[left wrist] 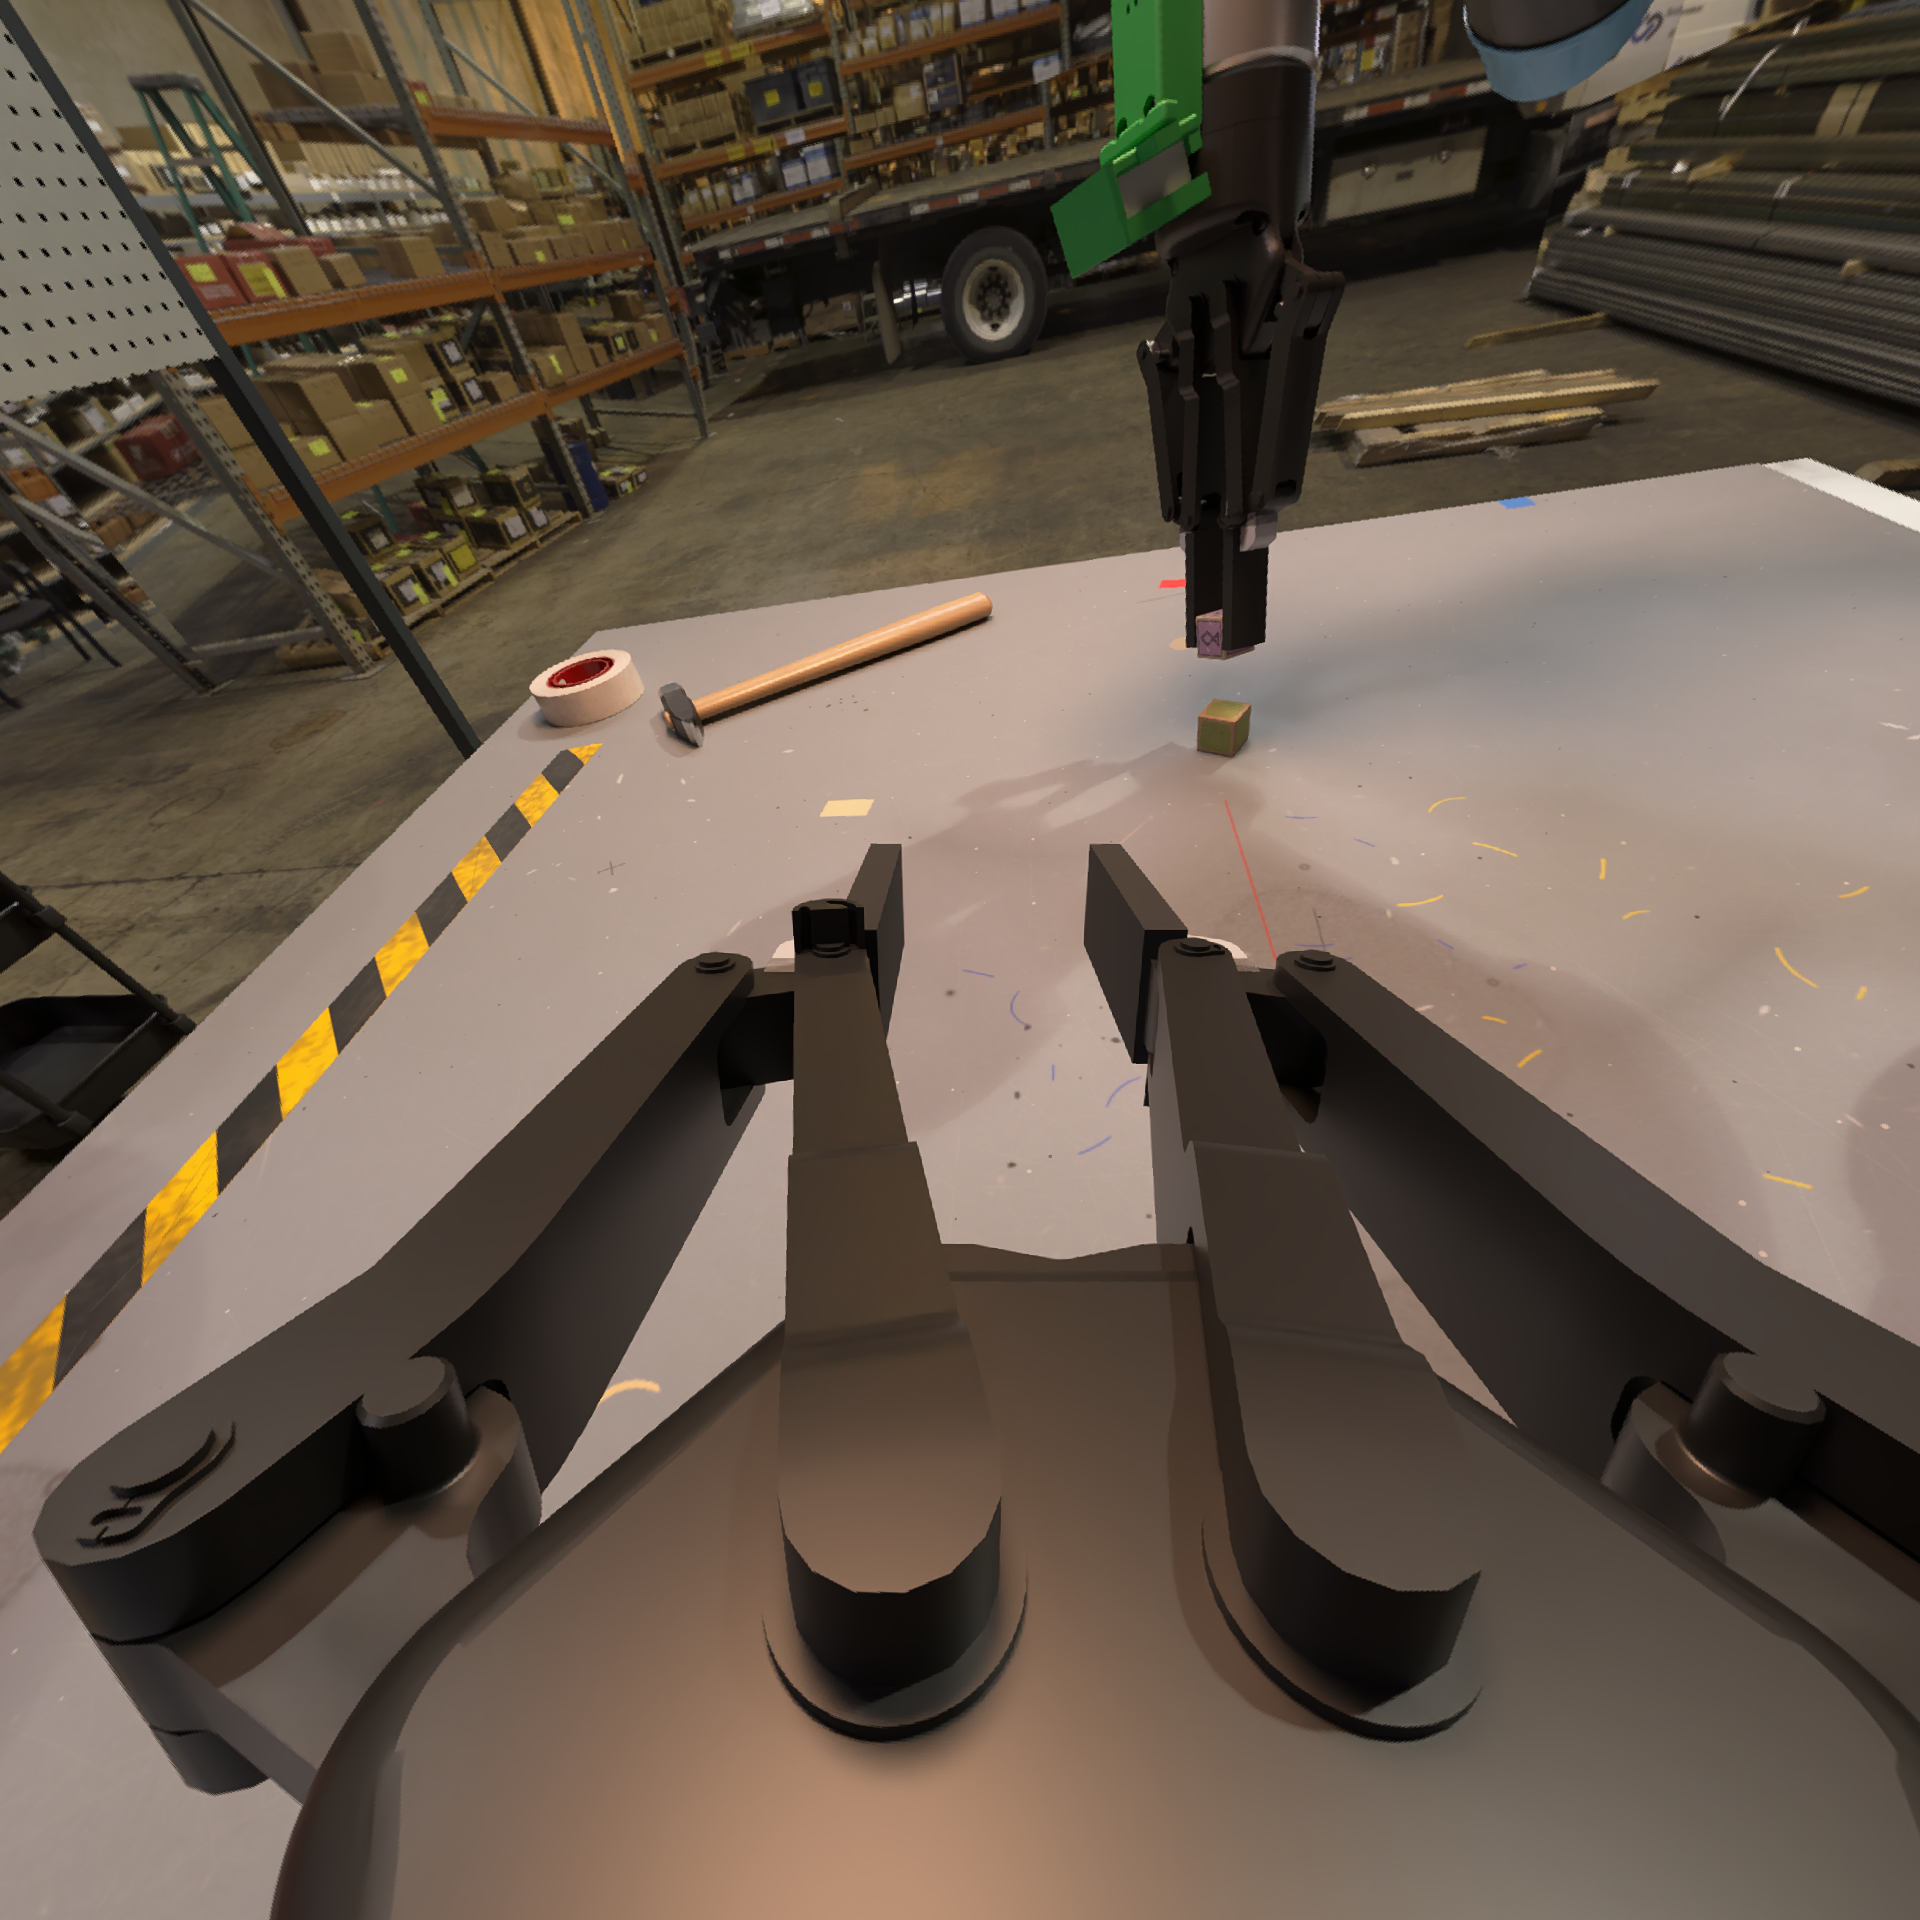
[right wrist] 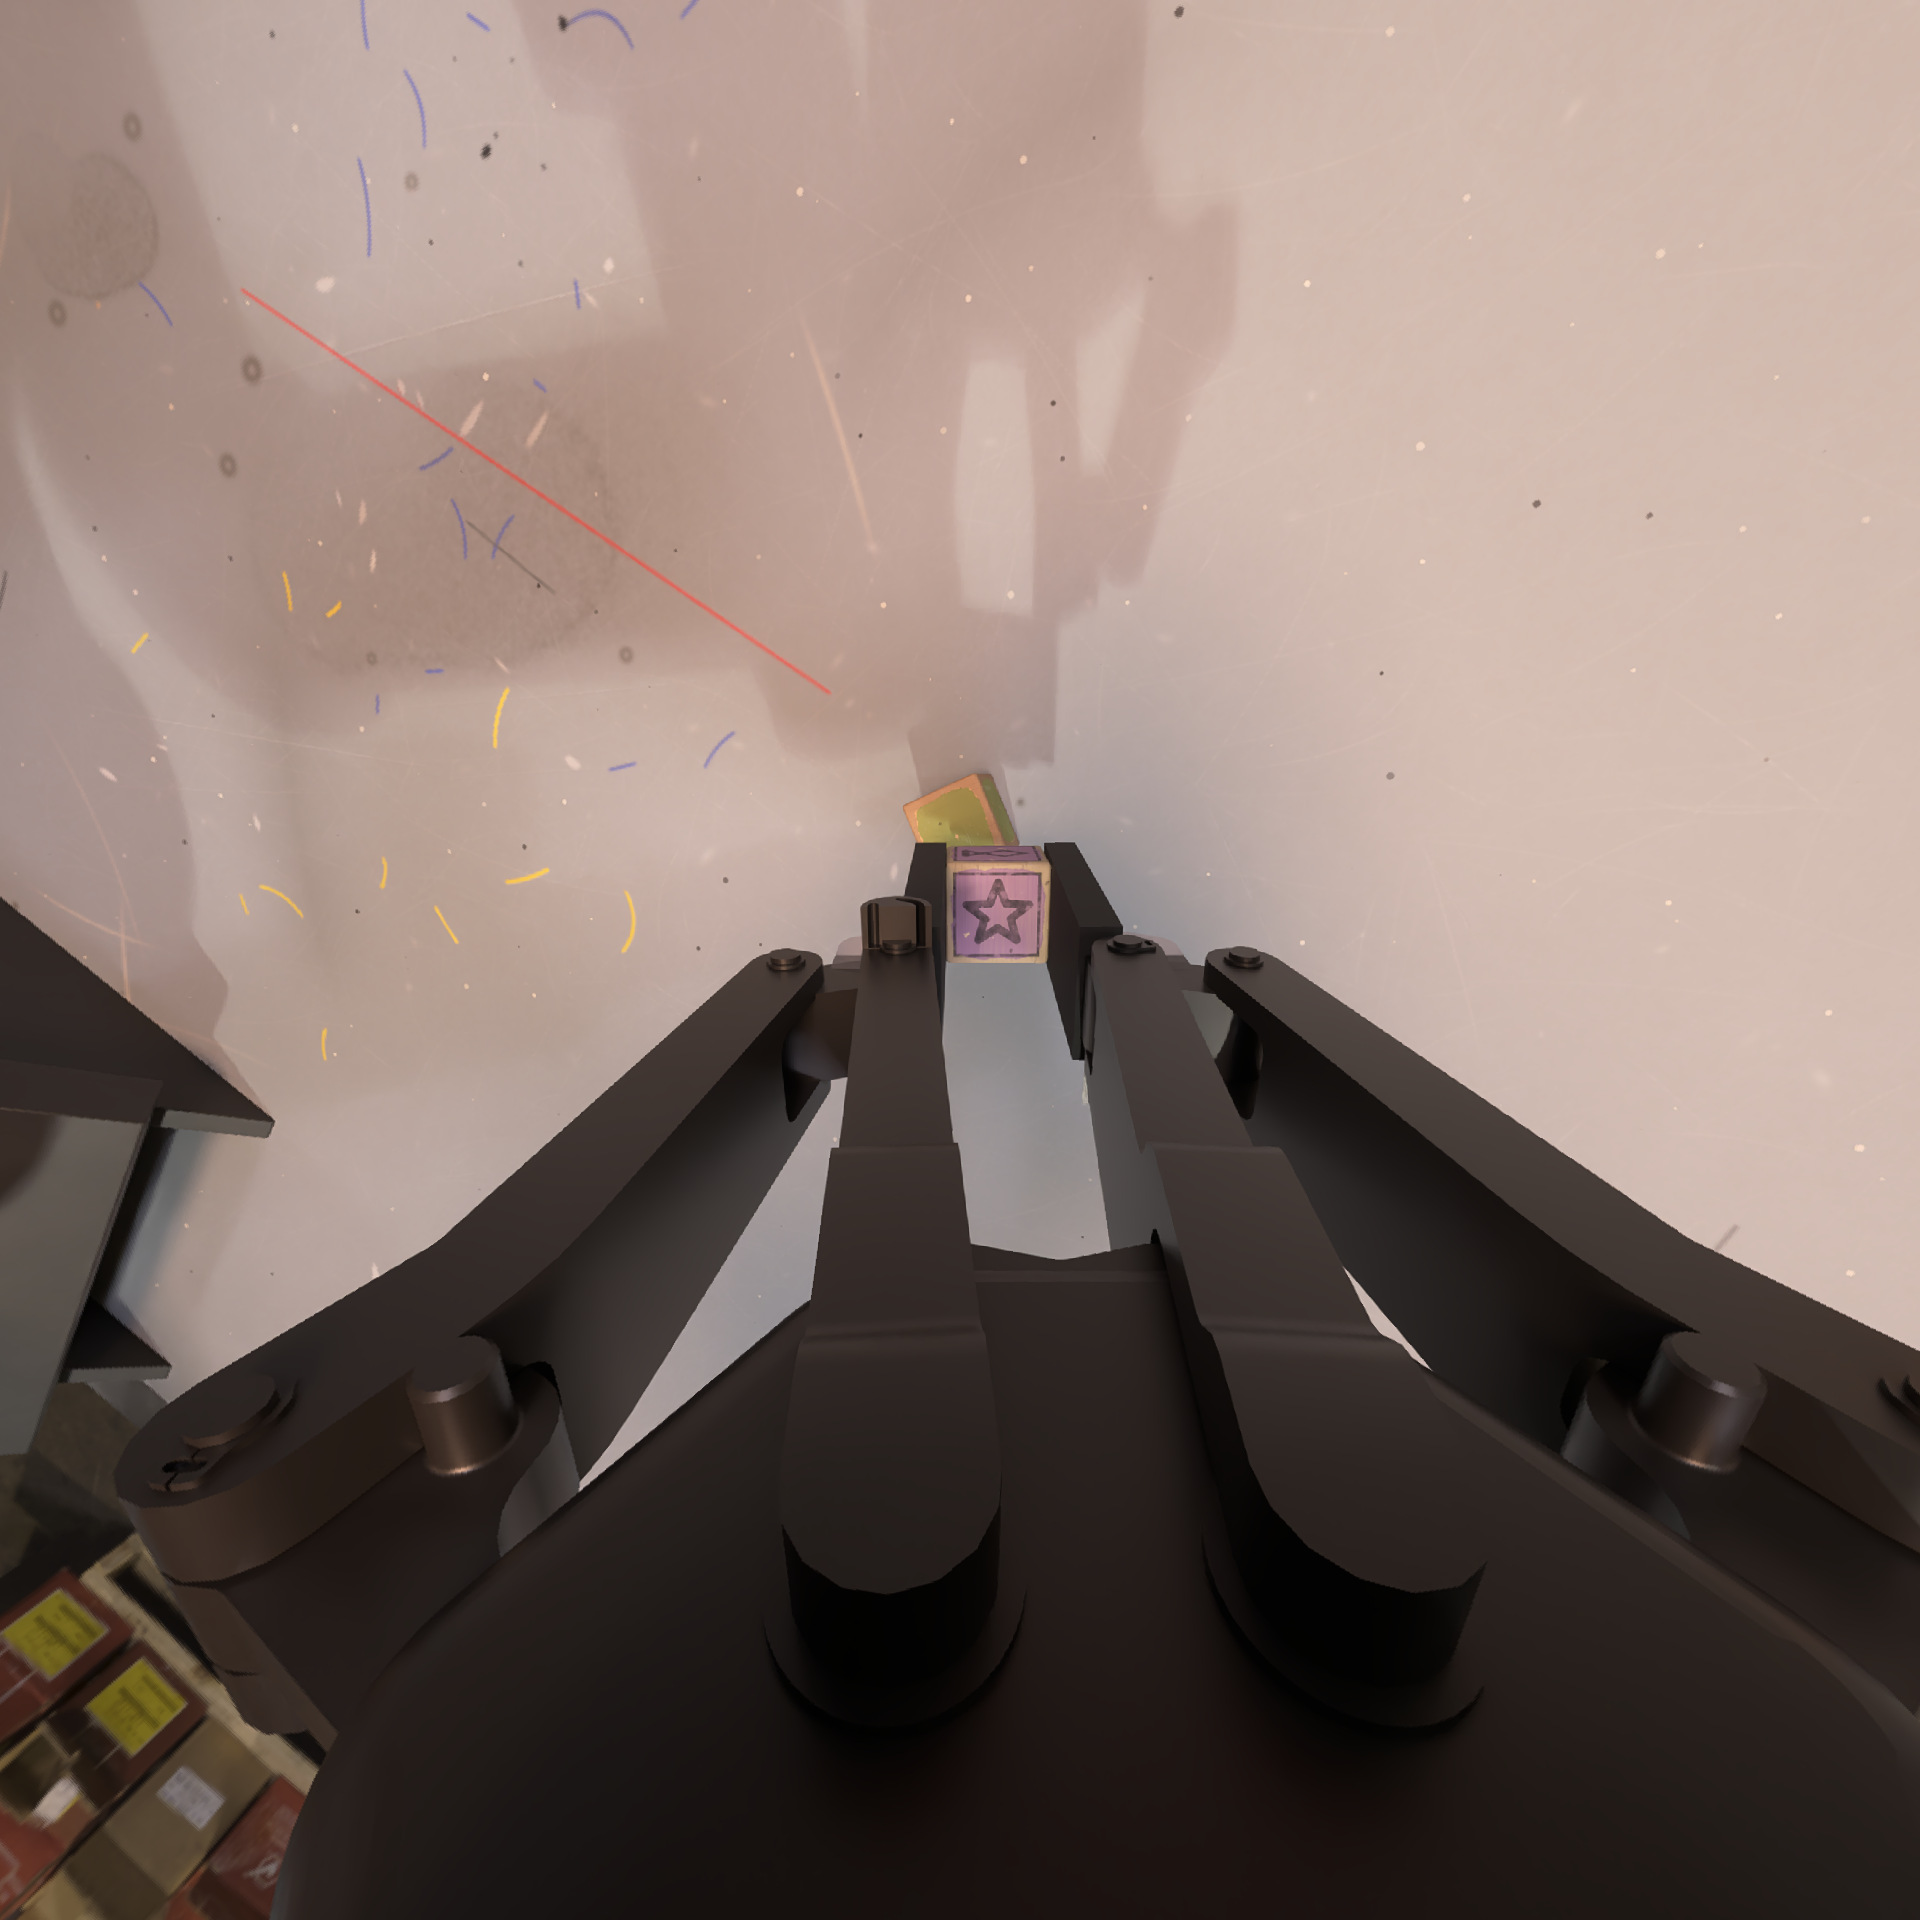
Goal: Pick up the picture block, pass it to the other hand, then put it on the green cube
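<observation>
Picture block (right wrist: 997, 904): small, rigid, seemingly light wooden cube, clamped on opposite flat faces by right gripper (right wrist: 995, 899) above green cube (right wrist: 958, 812). Left gripper (left wrist: 992, 904) parted, empty.

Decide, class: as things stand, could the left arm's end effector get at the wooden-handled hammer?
Probably yes. The left end effector is open and empty, and bare grey table lies between it and the wooden-handled hammer. The roll of tape sits to the side, apart from it.
</observation>
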Available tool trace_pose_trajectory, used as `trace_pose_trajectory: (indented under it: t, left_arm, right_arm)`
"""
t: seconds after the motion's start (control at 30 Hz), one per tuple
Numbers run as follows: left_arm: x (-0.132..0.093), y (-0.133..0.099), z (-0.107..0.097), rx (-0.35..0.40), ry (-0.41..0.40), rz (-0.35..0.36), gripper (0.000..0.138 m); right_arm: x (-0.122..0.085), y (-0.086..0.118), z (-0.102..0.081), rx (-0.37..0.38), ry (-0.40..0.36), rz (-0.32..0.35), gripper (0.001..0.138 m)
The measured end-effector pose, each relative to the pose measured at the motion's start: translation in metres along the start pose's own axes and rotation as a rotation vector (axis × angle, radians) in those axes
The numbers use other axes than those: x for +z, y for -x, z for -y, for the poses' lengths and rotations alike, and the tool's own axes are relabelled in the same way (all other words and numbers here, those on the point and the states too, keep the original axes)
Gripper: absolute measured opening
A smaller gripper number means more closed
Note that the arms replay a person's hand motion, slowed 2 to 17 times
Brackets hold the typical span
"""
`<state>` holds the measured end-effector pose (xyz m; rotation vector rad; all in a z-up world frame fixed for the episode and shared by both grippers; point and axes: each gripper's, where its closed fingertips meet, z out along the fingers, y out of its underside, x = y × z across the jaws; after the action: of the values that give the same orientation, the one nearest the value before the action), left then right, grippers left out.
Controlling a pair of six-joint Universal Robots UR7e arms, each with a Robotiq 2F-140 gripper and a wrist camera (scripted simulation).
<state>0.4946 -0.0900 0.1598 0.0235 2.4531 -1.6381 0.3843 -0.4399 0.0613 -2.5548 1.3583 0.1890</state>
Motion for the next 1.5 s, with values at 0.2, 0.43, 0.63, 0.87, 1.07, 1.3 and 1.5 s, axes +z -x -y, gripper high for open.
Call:
trace_pose_trajectory:
  t: [0.2,0.43,0.63,0.87,1.07,1.3,1.5]
  left_arm:
    - [0.002,0.001,-0.001,-0.001,0.008,0.0,0.048]
    - [0.006,0.001,-0.003,-0.002,0.016,-0.001,0.048]
    - [0.008,0.002,-0.004,-0.003,0.022,-0.003,0.048]
    - [0.011,0.002,-0.006,-0.002,0.029,-0.006,0.048]
    - [0.014,0.003,-0.007,-0.003,0.033,-0.009,0.048]
    - [0.016,0.003,-0.009,-0.004,0.038,-0.013,0.048]
    - [0.019,0.004,-0.011,-0.006,0.041,-0.016,0.048]
  right_arm:
    - [0.002,0.0,0.0,-0.015,0.006,0.01,0.025]
    - [0.004,0.002,0.001,-0.037,0.01,0.025,0.025]
    - [0.005,0.004,0.002,-0.06,0.011,0.039,0.025]
    - [0.007,0.008,0.004,-0.097,0.012,0.056,0.025]
    - [0.009,0.011,0.006,-0.137,0.017,0.063,0.025]
    - [0.012,0.012,0.007,-0.184,0.031,0.054,0.025]
    - [0.016,0.012,0.007,-0.227,0.048,0.044,0.025]
